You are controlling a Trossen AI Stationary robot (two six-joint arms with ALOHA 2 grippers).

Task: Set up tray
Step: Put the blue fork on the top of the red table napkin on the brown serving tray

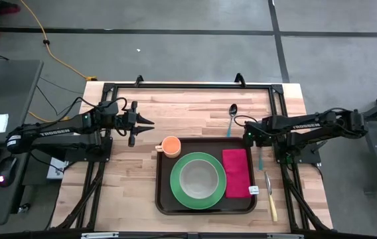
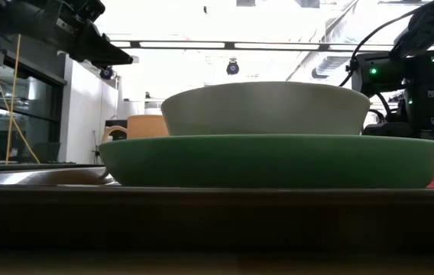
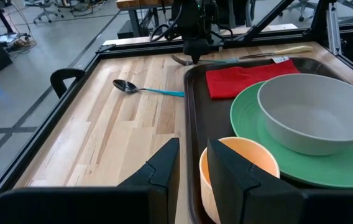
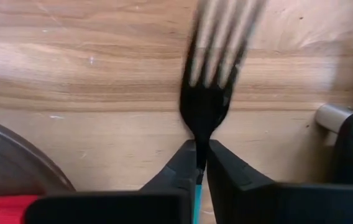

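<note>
The dark brown tray (image 1: 164,192) lies mid-table and carries a green plate (image 1: 178,189) with a grey bowl (image 1: 198,179), an orange cup (image 1: 170,146) and a red napkin (image 1: 236,172). My right gripper (image 4: 200,163), beside the tray's far right corner, is shut on a fork (image 4: 204,106) with a blue handle (image 1: 260,161). My left gripper (image 3: 193,165) hovers left of the cup (image 3: 238,165), empty, with a narrow gap between its fingers. In the low view the plate (image 2: 278,160) and bowl (image 2: 267,107) fill the foreground. My right gripper pinches the fork between its two fingers where the dark neck (image 4: 200,140) meets the blue handle (image 4: 196,186). The fingers come from above, pointing down, across the fork. The blurred tines (image 4: 223,37) reach out over bare wood; I cannot tell whether the fork is off the table.
A spoon with a blue handle (image 1: 231,118) lies on the wood beyond the tray's far right corner. A knife with a pale handle (image 1: 270,198) lies right of the tray. Bare wood shows left of the tray and along the far edge. A black frame rail (image 1: 188,85) borders the table.
</note>
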